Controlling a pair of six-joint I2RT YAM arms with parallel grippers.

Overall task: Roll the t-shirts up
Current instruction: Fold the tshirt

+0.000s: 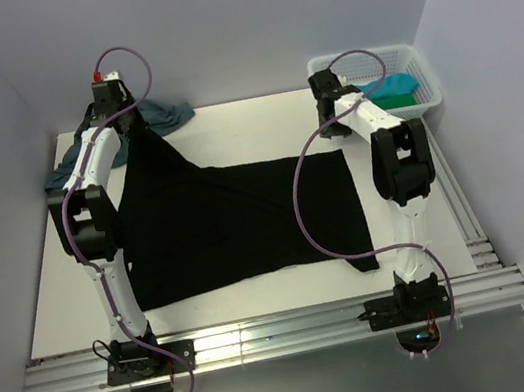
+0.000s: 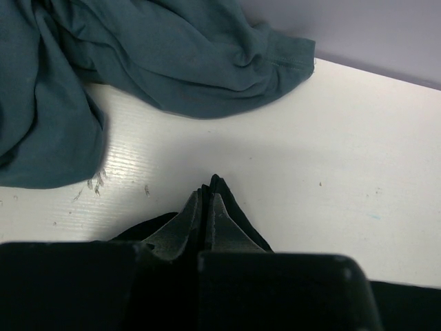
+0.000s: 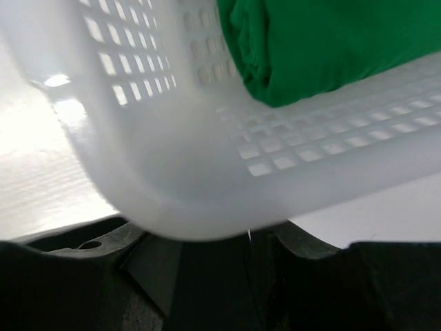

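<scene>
A black t-shirt [image 1: 236, 221] lies spread over the middle of the table. Its far left corner is pulled up to my left gripper [image 1: 131, 128], which is shut on that black cloth [image 2: 234, 203]; the fingers [image 2: 205, 192] meet with cloth pinched between them. A dusty grey-teal t-shirt [image 1: 166, 114] lies bunched just behind it, and it also shows in the left wrist view [image 2: 138, 62]. My right gripper [image 1: 323, 84] is moving past the near left corner of the basket. Its jaws [image 3: 213, 255] stand apart, with the tips hidden behind the basket wall.
A white plastic mesh basket [image 1: 432, 97] stands at the back right and holds a turquoise t-shirt [image 1: 390, 87] and a green t-shirt [image 1: 414, 98]. The right wrist view shows the basket wall [image 3: 172, 138] and the green cloth [image 3: 310, 48]. Walls enclose the left, back and right.
</scene>
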